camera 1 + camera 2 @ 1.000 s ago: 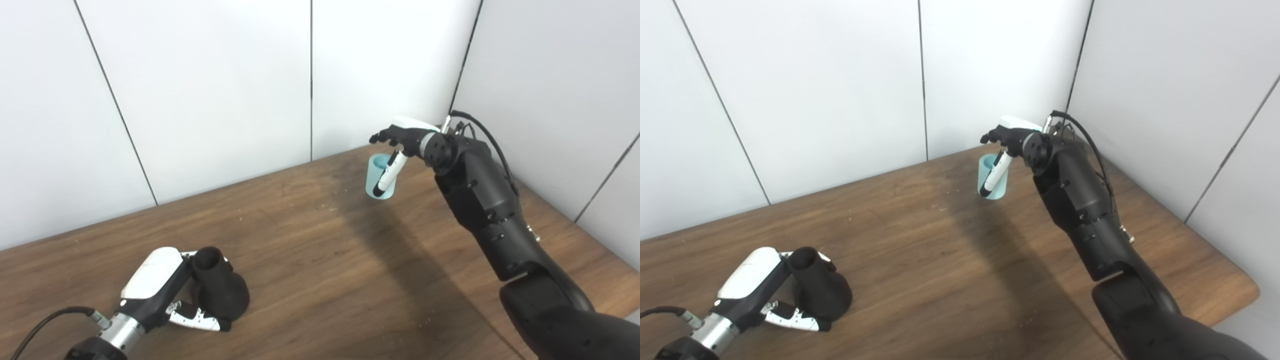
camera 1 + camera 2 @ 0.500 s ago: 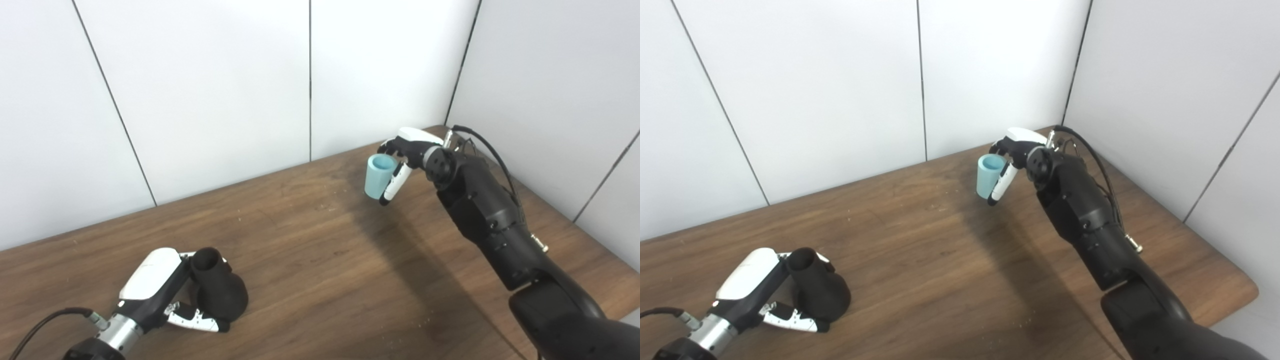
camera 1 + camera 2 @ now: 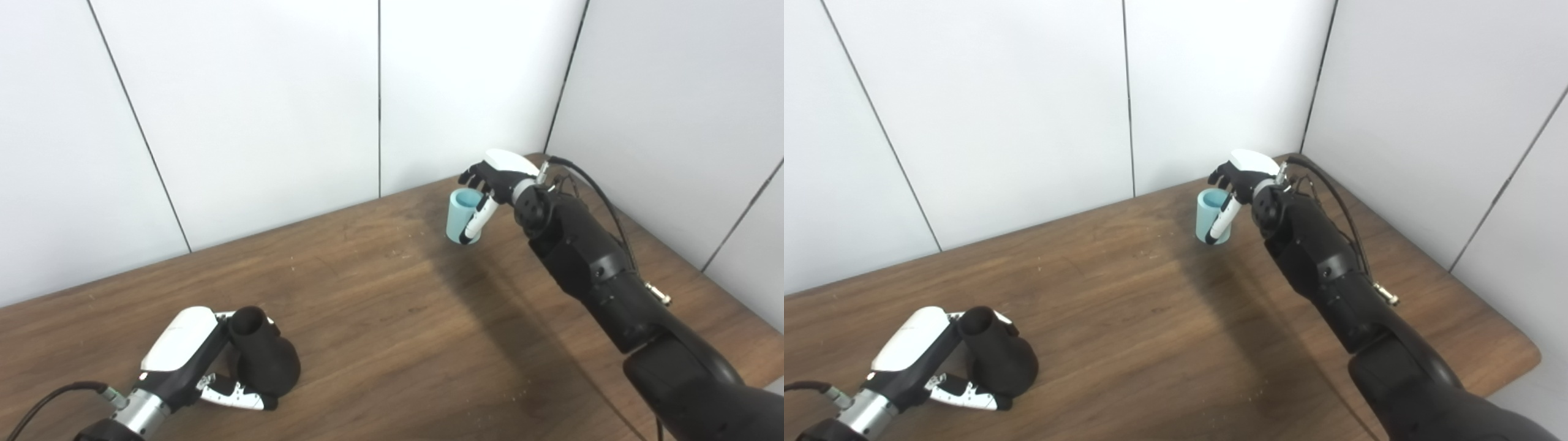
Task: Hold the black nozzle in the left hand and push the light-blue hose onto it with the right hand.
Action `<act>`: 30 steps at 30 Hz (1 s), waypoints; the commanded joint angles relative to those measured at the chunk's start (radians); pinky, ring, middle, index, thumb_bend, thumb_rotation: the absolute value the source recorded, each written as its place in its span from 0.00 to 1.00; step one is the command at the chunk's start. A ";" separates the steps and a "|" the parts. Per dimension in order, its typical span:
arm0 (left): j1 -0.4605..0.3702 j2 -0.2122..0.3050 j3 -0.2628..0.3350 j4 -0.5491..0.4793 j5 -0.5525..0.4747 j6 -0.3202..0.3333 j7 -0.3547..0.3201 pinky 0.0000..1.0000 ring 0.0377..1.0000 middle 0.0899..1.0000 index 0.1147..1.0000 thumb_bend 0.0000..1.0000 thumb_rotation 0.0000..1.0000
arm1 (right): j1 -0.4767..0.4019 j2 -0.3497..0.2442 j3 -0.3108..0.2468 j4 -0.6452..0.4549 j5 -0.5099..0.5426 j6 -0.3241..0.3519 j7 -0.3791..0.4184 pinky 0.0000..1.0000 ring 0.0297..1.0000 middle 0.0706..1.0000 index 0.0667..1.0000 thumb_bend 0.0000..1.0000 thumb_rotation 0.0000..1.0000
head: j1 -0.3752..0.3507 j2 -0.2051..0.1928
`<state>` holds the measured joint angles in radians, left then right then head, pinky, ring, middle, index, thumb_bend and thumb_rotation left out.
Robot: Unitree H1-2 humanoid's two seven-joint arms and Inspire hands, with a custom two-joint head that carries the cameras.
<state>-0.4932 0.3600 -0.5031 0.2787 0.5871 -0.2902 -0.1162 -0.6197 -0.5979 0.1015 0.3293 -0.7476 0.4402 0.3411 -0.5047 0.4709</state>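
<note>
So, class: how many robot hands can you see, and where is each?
2. The left hand grips the black nozzle near-left; the right hand is closing on the light-blue hose far-right.

1. From the black nozzle (image 3: 264,361) across to the blue hose (image 3: 459,215), the table (image 3: 392,318) lies bare.
2. Behind the nozzle, the wall (image 3: 257,110) blocks passage.
3. Left of the nozzle, bare wood.

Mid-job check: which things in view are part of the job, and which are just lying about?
Part of the job:
- black nozzle, held by the left hand
- light-blue hose, with the right hand closing on it

Just lying about:
- nothing loose; only the wooden table and white wall panels
</note>
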 commanded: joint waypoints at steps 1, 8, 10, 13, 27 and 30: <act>0.065 0.065 -0.028 0.050 0.071 0.032 -0.071 0.51 0.48 0.41 0.43 0.53 0.00 | -0.060 -0.019 -0.002 -0.020 0.013 -0.017 -0.041 0.58 0.71 0.76 0.77 0.89 0.11 | -0.001 0.001; 0.066 0.066 -0.028 0.039 0.068 0.039 -0.078 0.48 0.47 0.41 0.43 0.53 0.00 | -0.066 -0.026 0.015 0.000 0.050 -0.019 -0.061 0.55 0.67 0.75 0.77 0.88 0.11 | -0.001 0.006; 0.066 0.067 -0.028 0.036 0.065 0.039 -0.081 0.47 0.47 0.41 0.43 0.53 0.00 | -0.062 -0.030 0.020 -0.007 0.053 -0.014 -0.061 0.55 0.67 0.75 0.77 0.88 0.11 | -0.002 0.009; 0.066 0.069 -0.027 0.037 0.062 0.038 -0.084 0.47 0.46 0.41 0.43 0.53 0.00 | -0.059 -0.035 0.027 -0.008 0.052 -0.010 -0.061 0.54 0.67 0.74 0.77 0.87 0.08 | -0.002 0.011; 0.063 0.077 -0.026 0.032 0.058 0.033 -0.085 0.48 0.47 0.41 0.43 0.53 0.00 | -0.052 -0.069 0.067 -0.002 0.044 0.018 -0.025 0.55 0.65 0.67 0.66 0.80 0.04 | -0.005 0.018; 0.063 0.078 -0.026 0.030 0.059 0.034 -0.085 0.48 0.47 0.41 0.43 0.53 0.00 | -0.051 -0.074 0.071 -0.001 0.039 0.027 -0.013 0.57 0.67 0.67 0.65 0.80 0.03 | -0.004 0.020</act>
<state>-0.4868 0.3705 -0.5023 0.2669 0.5808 -0.2889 -0.1176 -0.6317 -0.6266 0.1803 0.3434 -0.6957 0.4616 0.3294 -0.5077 0.4893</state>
